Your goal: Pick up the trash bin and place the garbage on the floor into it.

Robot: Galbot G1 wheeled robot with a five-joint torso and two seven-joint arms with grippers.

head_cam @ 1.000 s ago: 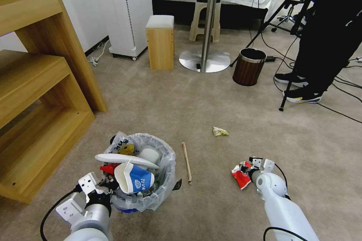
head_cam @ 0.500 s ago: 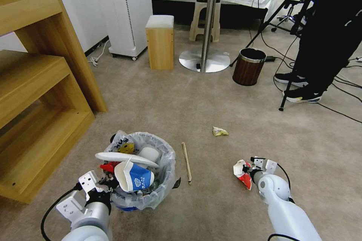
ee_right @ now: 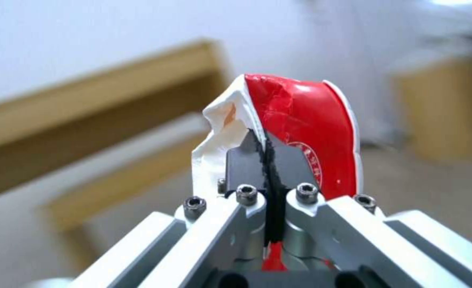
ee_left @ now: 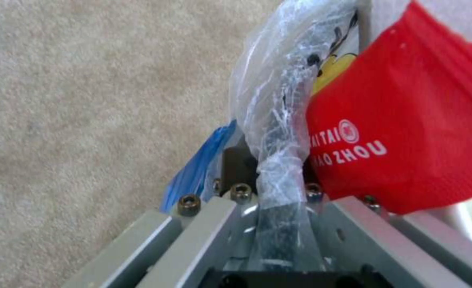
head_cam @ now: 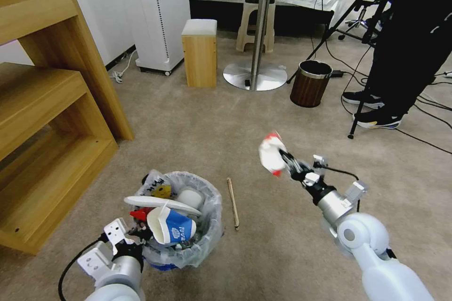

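The left gripper (head_cam: 136, 236) was clamped on the near rim of the trash bin (head_cam: 207, 225); in the left wrist view its jaws pinched the clear plastic liner (ee_left: 271, 120) together with the dark rim. The trash bin stood at the near left of the carpet (head_cam: 188, 117), beside the wooden shelf unit (head_cam: 52, 117). It was heaped full: a white slipper (head_cam: 160, 202) lay across the top, with a blue-white paper cup (head_cam: 172, 230) and a red wrapper (ee_left: 407, 128) just below it.

A wooden stick (head_cam: 233, 202) lay on the carpet just right of the trash bin, not yet collected.

The right gripper (head_cam: 282, 157) was raised above the carpet, right of the stick, with its jaws closed on a crumpled red-white carton (ee_right: 295, 128). The carton was held clear of the floor and had not reached the trash bin.

Judgement on progress: most garbage was already binned. Remaining steps were dropping the carton and collecting the stick and a small yellow wrapper. The yellow wrapper was hidden behind the raised carton
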